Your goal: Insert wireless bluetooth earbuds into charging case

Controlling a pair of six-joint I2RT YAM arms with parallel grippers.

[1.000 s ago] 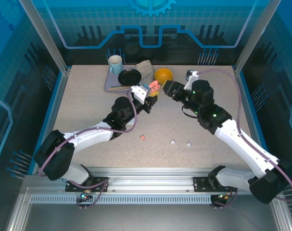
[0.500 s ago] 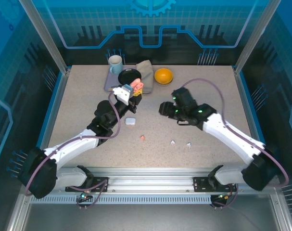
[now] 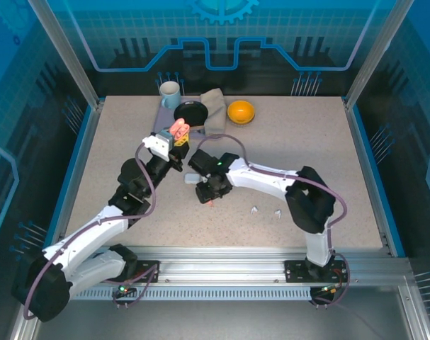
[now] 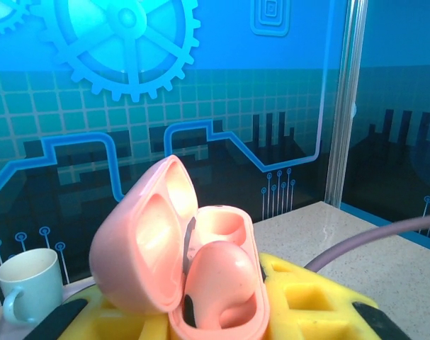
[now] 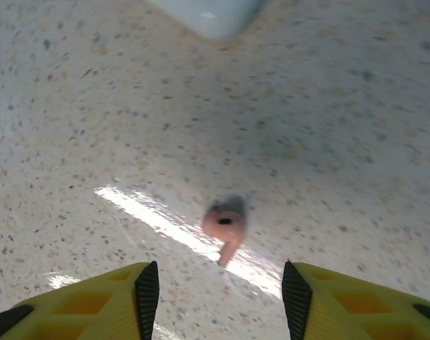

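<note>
Locate the left gripper (image 3: 178, 136) left of centre on the table (image 3: 328, 163). Confirm jaws pinching the salmon-pink case (image 4: 200, 262) from both sides, low on its body. Note the lid swung open to the left. Check the seated pink earbud (image 4: 220, 280) in the near well of the base.

Locate the right gripper (image 5: 215, 297) just beside the left one, pointing down at the table. Confirm jaws spread apart, gripping nothing. Find the loose pink earbud (image 5: 225, 225) lying on the table just ahead of the gap between the fingers, clear of both. Find the white case (image 5: 207, 13) farther ahead, at the upper edge of the right wrist view.

Find the two white earbuds (image 3: 255, 209) on the table to the right of the right gripper, side by side and not touching. Note the mug (image 3: 170, 92) and the orange bowl (image 3: 241, 110) near the far edge.
</note>
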